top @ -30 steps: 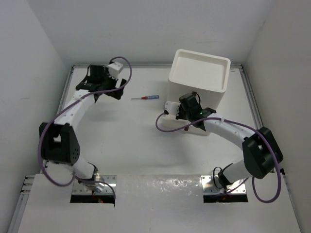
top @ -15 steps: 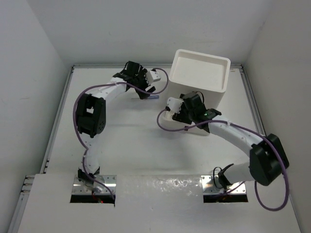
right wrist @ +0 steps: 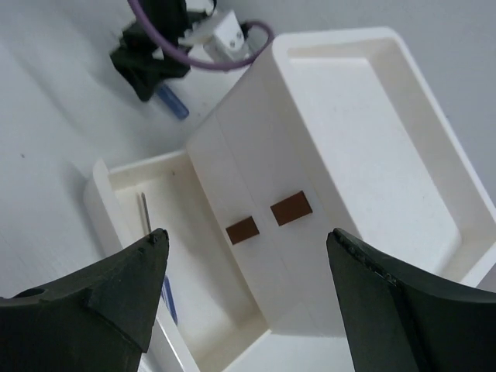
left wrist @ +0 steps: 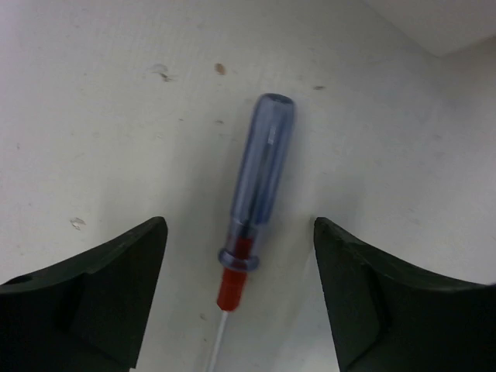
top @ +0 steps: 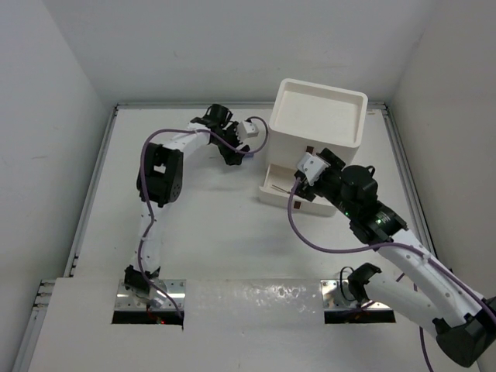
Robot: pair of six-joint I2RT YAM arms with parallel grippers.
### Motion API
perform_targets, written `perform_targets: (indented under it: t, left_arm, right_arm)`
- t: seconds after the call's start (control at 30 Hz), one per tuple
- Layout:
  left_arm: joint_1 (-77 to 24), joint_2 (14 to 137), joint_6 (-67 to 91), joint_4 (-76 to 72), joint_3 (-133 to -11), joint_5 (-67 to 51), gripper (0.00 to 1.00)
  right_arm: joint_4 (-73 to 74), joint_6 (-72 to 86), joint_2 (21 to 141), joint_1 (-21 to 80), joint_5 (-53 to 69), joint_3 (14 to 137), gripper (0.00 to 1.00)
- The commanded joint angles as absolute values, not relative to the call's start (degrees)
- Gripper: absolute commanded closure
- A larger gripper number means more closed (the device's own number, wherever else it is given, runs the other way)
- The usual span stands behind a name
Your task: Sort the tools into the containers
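A thin blue-and-red-handled screwdriver (left wrist: 260,186) lies flat on the table, its metal shaft pointing toward my left wrist. My left gripper (left wrist: 239,260) hangs over it, open, one finger on each side and neither touching it. The white drawer stack (top: 318,116) stands at the back right, with its bottom drawer (top: 273,191) pulled out. Inside that drawer (right wrist: 124,182) lies another blue-handled screwdriver (right wrist: 168,298). My right gripper (right wrist: 244,263) is open and holds nothing, raised in front of the stack and facing the two brown tab handles (right wrist: 242,229) of the shut upper drawers.
The stack has a rimmed tray top (right wrist: 349,116). White walls enclose the table on the left, back and right. In the right wrist view, the left gripper (right wrist: 147,58) sits just left of the stack, close to the open drawer's corner.
My left arm has swung from the far left over to the screwdriver beside the stack, and its jaws have narrowed. My right gripper has opened and risen above the open drawer.
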State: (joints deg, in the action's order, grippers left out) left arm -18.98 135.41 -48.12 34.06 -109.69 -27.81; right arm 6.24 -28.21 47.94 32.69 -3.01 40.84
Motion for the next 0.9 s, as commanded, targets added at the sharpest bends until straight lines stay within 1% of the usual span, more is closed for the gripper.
perform_targets:
  t: [0.0,0.03,0.1,0.13,0.17,0.23,0.27,0.3,0.33,0.47,0.57,0.6,0.67,0.7,0.77,0.83,0.87]
  left_arm:
    - [-19.3,138.8,-43.6,33.9,-115.0,-25.6,0.28]
    - [-19.3,141.0,-42.7,34.0,-117.2,-23.7,0.36]
    - [-19.3,142.9,-42.4,36.8,-119.3,-23.0,0.44]
    - [-19.3,144.0,-43.1,38.3,-120.5,-23.5,0.52]
    - [-19.3,144.2,-44.8,41.0,-120.6,-23.6,0.56]
    - [-19.3,143.2,-47.8,43.1,-118.8,-23.6,0.78]
    - [-19.3,142.4,-48.2,43.3,-117.4,-23.0,0.91]
    - [-19.2,140.5,-48.4,42.9,-116.0,-22.3,1.00]
    - [-19.2,139.3,-48.9,42.5,-112.8,-21.7,1.00]
    - [-18.6,133.0,-47.9,42.1,-107.7,-22.1,1.00]
    - [-18.1,126.2,-44.6,41.6,-105.9,-24.4,1.00]
    - [-18.4,122.0,-43.9,41.1,-104.3,-24.8,1.00]
    - [-18.5,117.4,-43.5,39.9,-102.1,-26.2,1.00]
    - [-18.7,112.6,-43.8,39.6,-99.8,-27.5,1.00]
    - [-19.0,108.0,-44.9,38.8,-97.5,-28.6,1.00]
    - [-20.2,100.0,-47.5,40.3,-94.9,-29.8,1.00]
    - [-20.2,99.9,-48.5,41.0,-94.0,-29.8,1.00]
  right_arm:
    - [2.6,-23.8,45.7,32.3,-0.2,40.6,0.19]
    - [2.9,-23.1,45.4,32.4,-0.2,41.0,0.19]
    - [4.0,-22.3,45.3,32.4,1.6,41.6,0.19]
    - [4.4,-21.6,45.2,32.4,1.9,42.2,0.20]
    - [4.8,-21.4,44.9,32.4,2.0,42.4,0.20]
    - [4.5,-20.9,44.5,32.4,1.8,42.3,0.20]
    - [4.1,-20.8,44.1,32.4,1.8,42.1,0.20]
    - [3.8,-20.7,43.9,32.3,1.8,41.7,0.20]
    - [3.5,-20.3,43.9,32.4,1.8,41.7,0.20]
    - [3.4,-18.9,43.6,32.5,2.5,41.6,0.20]
    - [3.1,-17.5,42.8,32.4,0.7,41.6,0.20]
    - [3.1,-16.8,42.6,32.4,0.2,41.8,0.20]
    - [3.3,-15.8,42.6,32.5,-2.7,42.1,0.20]
    - [3.4,-14.6,42.8,32.5,-6.2,42.6,0.20]
    - [4.5,-12.9,43.2,32.5,-10.7,43.4,0.20]
    - [6.8,-10.2,44.0,32.3,-17.0,46.0,0.20]
    - [7.5,-9.2,44.2,32.3,-18.8,46.0,0.20]
